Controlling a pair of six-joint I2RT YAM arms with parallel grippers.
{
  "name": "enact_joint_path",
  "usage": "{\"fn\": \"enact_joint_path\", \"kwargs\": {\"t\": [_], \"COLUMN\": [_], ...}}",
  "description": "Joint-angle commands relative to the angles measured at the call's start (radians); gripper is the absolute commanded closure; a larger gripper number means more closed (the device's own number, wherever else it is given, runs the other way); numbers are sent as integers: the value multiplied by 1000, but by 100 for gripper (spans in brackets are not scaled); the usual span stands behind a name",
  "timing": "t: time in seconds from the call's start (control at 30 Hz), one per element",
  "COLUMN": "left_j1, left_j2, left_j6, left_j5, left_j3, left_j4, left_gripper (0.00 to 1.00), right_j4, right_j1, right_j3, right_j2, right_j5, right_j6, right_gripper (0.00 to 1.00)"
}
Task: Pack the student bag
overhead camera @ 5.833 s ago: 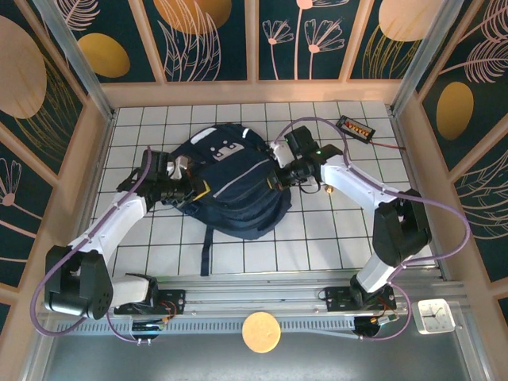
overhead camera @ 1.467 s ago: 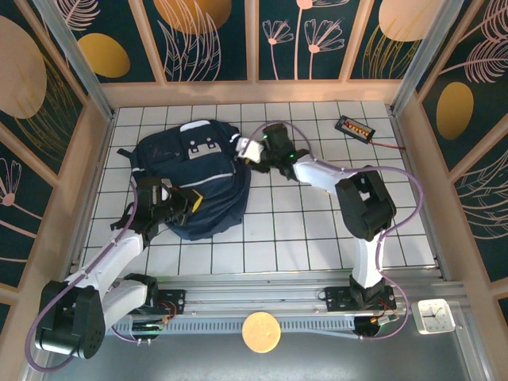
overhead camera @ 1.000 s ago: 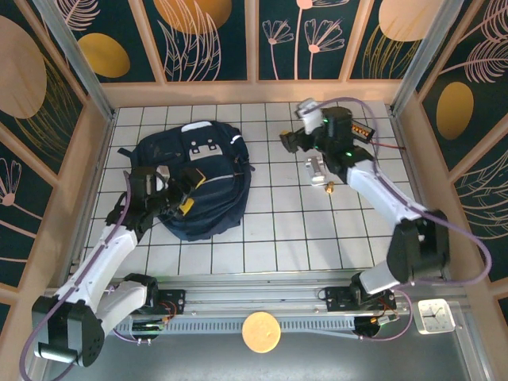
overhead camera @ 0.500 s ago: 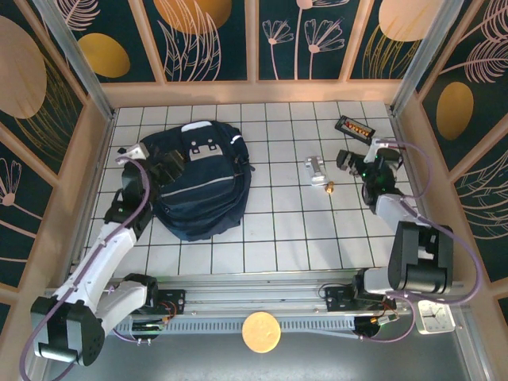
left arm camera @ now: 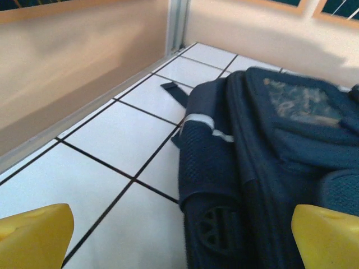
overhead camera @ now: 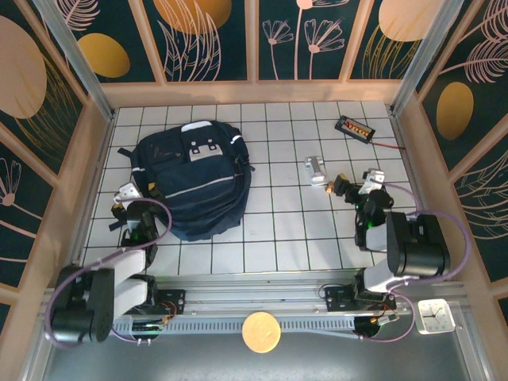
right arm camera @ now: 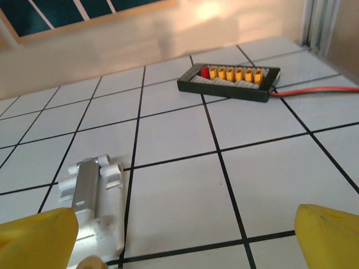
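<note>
1. Finding the student bag (overhead camera: 194, 178) lying flat, front side up, on the left half of the desk (overhead camera: 270, 238), toward the far side.
2. Judging it soft and floppy, bulky rather than slippery, and likely sagging if lifted by loose cloth. Favouring the top handle, a strap or a firm seam as the place to take hold.
3. Seeing no pocket gaping open. Not managing to tell any contents, nor the zips' exact state.
4. Noting the left tool (left arm camera: 180, 235) sitting low just near-left of the bag, jaws spread wide and gripping nothing.
5. Noting the right tool (right arm camera: 182, 236) low on the right side, well apart from the bag, jaws likewise spread wide and gripping nothing.
6. Spotting, just beyond the right tool, a silver metal part (right arm camera: 90, 185) with a small brass piece (overhead camera: 331, 188) beside it. Farther off, spotting a black connector strip (right arm camera: 230, 81) with yellow plugs and a red lead.
</note>
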Motion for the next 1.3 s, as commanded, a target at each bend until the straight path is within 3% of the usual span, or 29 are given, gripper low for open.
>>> {"fn": "enact_joint_path", "kwargs": {"t": [0.0,0.13,0.2,0.5,0.53,0.6,0.63,0.73,0.9,1.27], "left_j1": [13,31,40,50,50,66,74,79,79,80], "left_j2": [102,233,289,319,320,354,339,354,347,348], "left_j6": [105,161,156,166,183,249,252,210,196,194], "left_j5": [18,104,112,167,226,453,477,383,340,335], "left_j3": [26,69,70,169,158,93,91,125,97,92], "left_j4": [320,419,486,325,341,488,462,420,470,476], "left_gripper": [1,1,1,1,1,1,1,1,1,1], "right_j4": [270,27,62,62,60,62,62,62,62,57], "right_j1": [39,18,18,21,21,21,21,21,22,22], "right_j3": [-43,75,67,67,68,68,67,68,68,70], "right_j2": [33,27,38,36,36,35,35,36,35,38], "right_j5": [82,30,33,40,40,40,40,40,40,40], "right_j6": [-52,-42,-42,-46,-45,-45,-45,-45,-46,-47], "right_gripper": [1,1,1,1,1,1,1,1,1,1]}}
